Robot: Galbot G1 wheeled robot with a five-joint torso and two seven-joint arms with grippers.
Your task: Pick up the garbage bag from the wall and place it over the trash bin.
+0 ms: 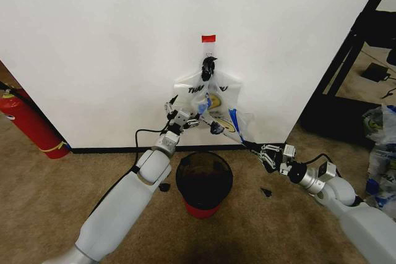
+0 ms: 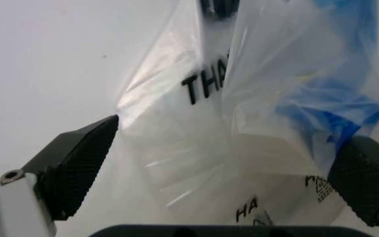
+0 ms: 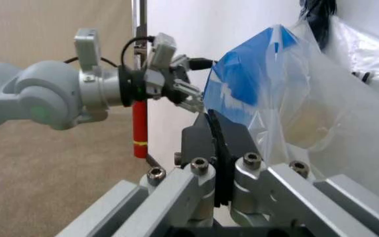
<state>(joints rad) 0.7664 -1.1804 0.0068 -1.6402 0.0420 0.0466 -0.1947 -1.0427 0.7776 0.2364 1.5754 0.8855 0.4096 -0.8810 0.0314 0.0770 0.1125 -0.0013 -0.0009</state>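
The garbage bag (image 1: 213, 100), translucent white with a yellow face and black print, hangs from a hook under a red tape strip (image 1: 208, 38) on the white wall (image 1: 111, 47). My left gripper (image 1: 187, 119) is at the bag's lower left side. In the left wrist view it (image 2: 222, 173) is open, with the bag (image 2: 242, 138) between its black pads (image 2: 77, 168). My right gripper (image 1: 265, 153) is shut on the bag's lower right corner, which is pulled out and down from the wall. The right wrist view shows its fingers (image 3: 214, 133) pinching the film (image 3: 321, 113). The black trash bin (image 1: 204, 177) with a red base stands on the carpet below the bag.
A red fire extinguisher (image 1: 31, 125) leans at the wall's left end. A black shelf frame (image 1: 346, 60) stands to the right of the wall, with more plastic bags (image 1: 380, 140) on the floor at the right edge. Small black scraps (image 1: 265, 192) lie near the bin.
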